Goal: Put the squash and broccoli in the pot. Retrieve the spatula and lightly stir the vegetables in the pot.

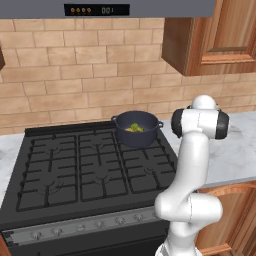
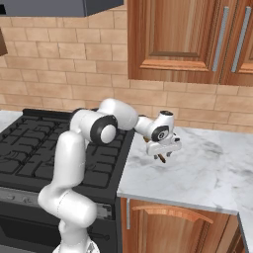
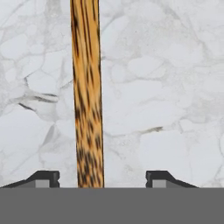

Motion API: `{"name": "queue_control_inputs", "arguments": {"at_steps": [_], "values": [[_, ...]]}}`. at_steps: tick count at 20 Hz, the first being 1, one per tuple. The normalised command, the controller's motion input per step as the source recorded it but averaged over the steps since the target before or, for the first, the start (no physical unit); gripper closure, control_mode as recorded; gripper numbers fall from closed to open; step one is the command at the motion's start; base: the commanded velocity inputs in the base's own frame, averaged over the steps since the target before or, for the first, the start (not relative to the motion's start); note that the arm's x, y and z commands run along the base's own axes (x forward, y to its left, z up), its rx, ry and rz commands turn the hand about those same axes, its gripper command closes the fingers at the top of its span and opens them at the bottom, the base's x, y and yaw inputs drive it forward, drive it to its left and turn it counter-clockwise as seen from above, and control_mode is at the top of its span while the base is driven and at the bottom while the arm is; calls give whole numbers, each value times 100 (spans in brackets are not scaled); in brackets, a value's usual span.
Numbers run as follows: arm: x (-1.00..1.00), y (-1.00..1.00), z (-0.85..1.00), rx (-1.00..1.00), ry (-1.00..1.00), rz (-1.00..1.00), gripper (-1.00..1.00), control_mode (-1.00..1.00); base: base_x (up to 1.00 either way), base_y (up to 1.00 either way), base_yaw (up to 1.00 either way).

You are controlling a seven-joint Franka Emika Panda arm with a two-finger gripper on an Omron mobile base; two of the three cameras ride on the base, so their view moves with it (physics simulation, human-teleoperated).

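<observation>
Marble counter [image 2: 207, 168] in white with grey veins is the surface beside the black stove [image 1: 75, 170]. On this counter lies the spatula [image 3: 87, 96], a long brown wooden strip with dark speckles. In the hand view it runs between the two dark fingertips [image 3: 43, 177], nearer to the one on the left of that view, and a gap shows on both sides, so the gripper [image 2: 162, 155] stands apart and grasps nothing. In the right base view the gripper hangs low over the counter, right of the stove. The pot [image 1: 136, 129], dark blue-grey with two loop handles, stands on the back right burner of the stove. Inside it lie the vegetables [image 1: 134, 128], small yellow and green lumps; I cannot separate squash from broccoli. Behind the stove is a tan brick wall [image 1: 75, 75]. Above the counter hang wooden cabinets [image 2: 183, 39], and a grey hood [image 1: 100, 9] hangs above the stove.
</observation>
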Motion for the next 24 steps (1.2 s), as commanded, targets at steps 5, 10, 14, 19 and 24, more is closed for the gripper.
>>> {"name": "queue_control_inputs", "arguments": {"at_steps": [5, 10, 14, 19, 24], "values": [[-19, 0, -37, 0, 5, 0, 100, -100, 0, 0, 0], [-33, 9, -31, 0, 2, 0, 100, -100, 0, 0, 0], [-40, 12, -28, 0, 0, 0, 100, -100, 0, 0, 0], [-38, 5, -19, 0, 1, 0, 100, -100, 0, 0, 0], [-36, 1, 10, 0, -10, 0, 100, -100, 0, 0, 0]]}}
